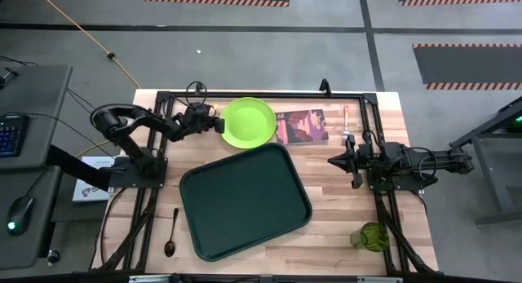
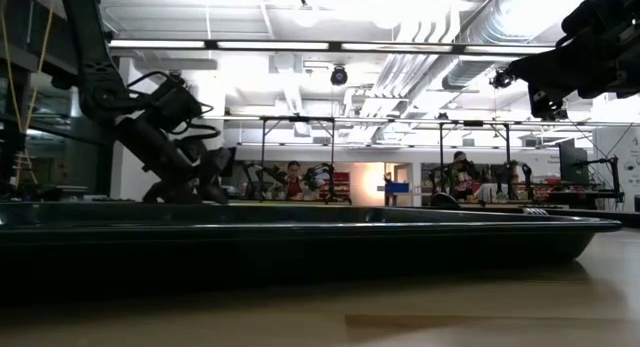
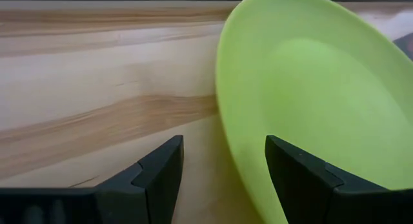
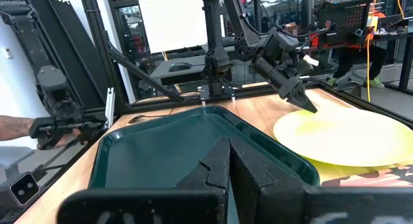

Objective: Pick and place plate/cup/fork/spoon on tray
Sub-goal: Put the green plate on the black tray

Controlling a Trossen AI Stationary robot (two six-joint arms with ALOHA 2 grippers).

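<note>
Left pincer [image 1: 218, 124] spread astride one plate [image 1: 249, 121] rim

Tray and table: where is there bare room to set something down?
The large dark-green rectangular plastic tray holds nothing. Bare wood lies between it and the small dark spoon, and between it and the translucent green cup. Crowded: the far edge, with the open left gripper, lime-green round plate, reddish book and orange-handled fork.

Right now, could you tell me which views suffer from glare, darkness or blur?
Low view: the tray is a near-black silhouette against bright ceiling lights, and the foreground wood is blurred. Left wrist view: the open left tool and the near rim of the plate look soft. High view: evenly lit, with no strong glare. Right wrist view: the shut right tool is dark and blurred.
</note>
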